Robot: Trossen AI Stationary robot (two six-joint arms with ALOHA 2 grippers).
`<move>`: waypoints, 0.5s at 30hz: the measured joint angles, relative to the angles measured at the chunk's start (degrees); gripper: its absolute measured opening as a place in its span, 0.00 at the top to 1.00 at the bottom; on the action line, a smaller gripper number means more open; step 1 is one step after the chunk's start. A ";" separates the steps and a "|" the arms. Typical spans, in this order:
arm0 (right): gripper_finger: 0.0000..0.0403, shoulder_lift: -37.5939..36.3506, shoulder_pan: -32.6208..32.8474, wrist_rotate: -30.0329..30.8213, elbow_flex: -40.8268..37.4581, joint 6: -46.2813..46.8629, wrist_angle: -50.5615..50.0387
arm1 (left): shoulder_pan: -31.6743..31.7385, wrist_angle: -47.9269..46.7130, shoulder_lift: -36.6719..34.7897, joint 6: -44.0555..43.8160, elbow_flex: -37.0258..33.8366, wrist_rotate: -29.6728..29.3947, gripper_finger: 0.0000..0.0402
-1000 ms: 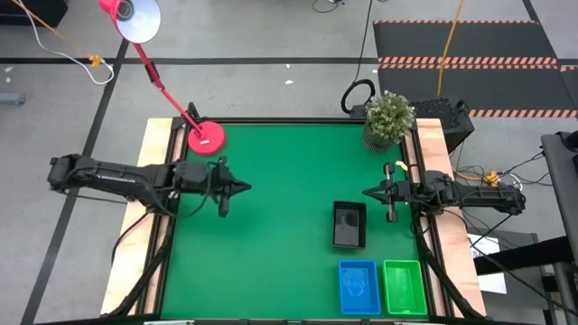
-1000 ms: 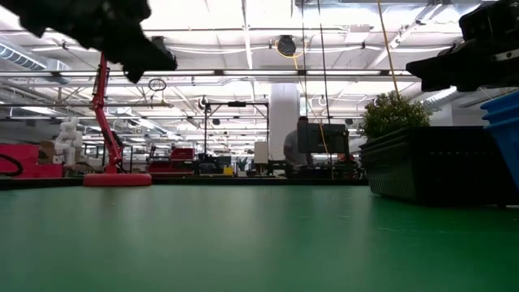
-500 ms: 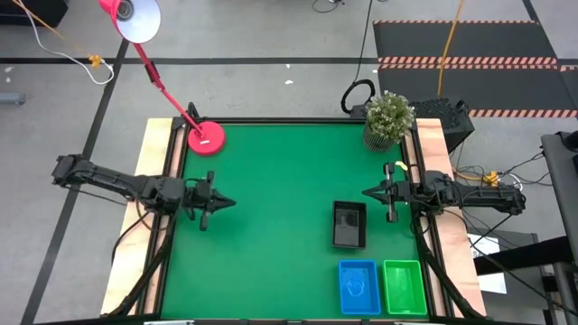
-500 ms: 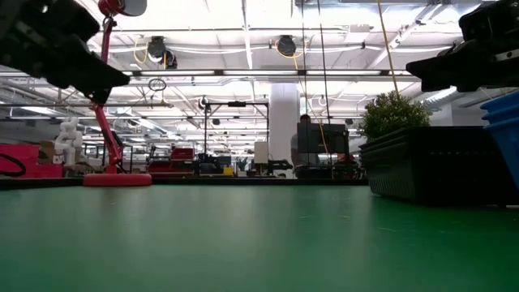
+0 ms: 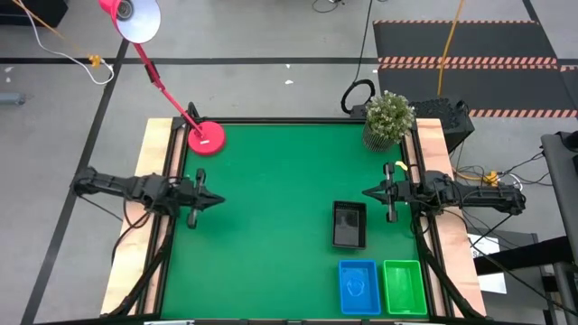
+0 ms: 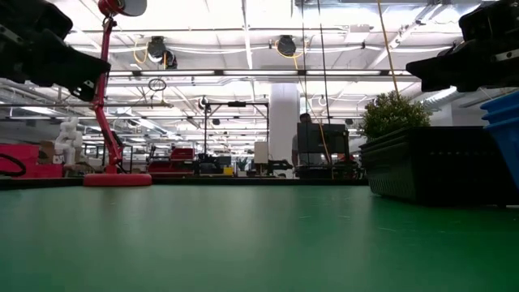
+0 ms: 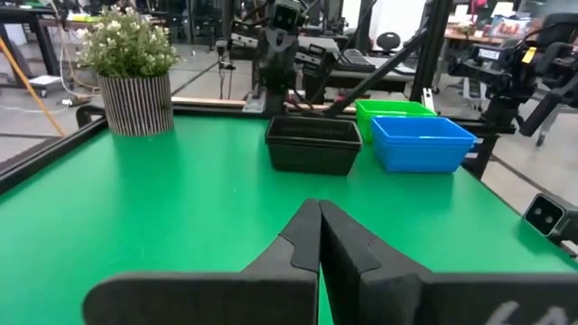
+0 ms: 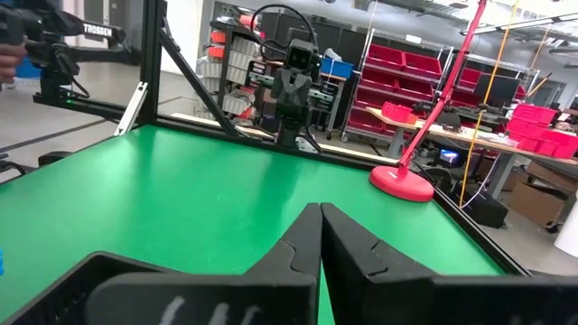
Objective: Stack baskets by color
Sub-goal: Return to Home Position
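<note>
Baskets stand as black pile [image 5: 349, 225], blue pile [image 5: 358, 287] and green pile [image 5: 404, 286] on the right side of the surface [image 5: 271, 171]; left pincer [image 5: 216, 200] and right pincer [image 5: 368, 192] are clenched empty, so I fear only the right arm swinging into the near black pile.

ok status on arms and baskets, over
Left gripper shut, empty, at left edge; right gripper shut, empty, at right edge. Baskets piled by colour, right side: black, blue, green. Lamp and plant well off them.

Green bench [image 5: 271, 226], pale wood edges. Solid-walled: black baskets [image 5: 349, 225], bright blue baskets [image 5: 358, 287], bright green baskets [image 5: 404, 286]. Pink-red lamp base [image 5: 206, 138]. Blk/wht vert. stripes on plant pot [image 7: 135, 104]. Grey floor [image 5: 271, 81].
</note>
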 joint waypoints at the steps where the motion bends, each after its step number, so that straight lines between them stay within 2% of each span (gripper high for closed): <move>1: 1.00 0.00 0.00 0.00 0.01 0.00 0.00 | 0.00 -1.12 -1.34 0.00 -0.03 0.00 1.00; 3: 1.00 0.00 0.00 0.00 0.01 0.00 0.00 | 0.00 -2.33 -3.59 0.30 -0.04 -0.01 1.00; 15: 1.00 0.02 0.02 -0.01 0.01 0.01 0.00 | 0.07 -0.69 -3.50 4.28 -0.79 0.03 1.00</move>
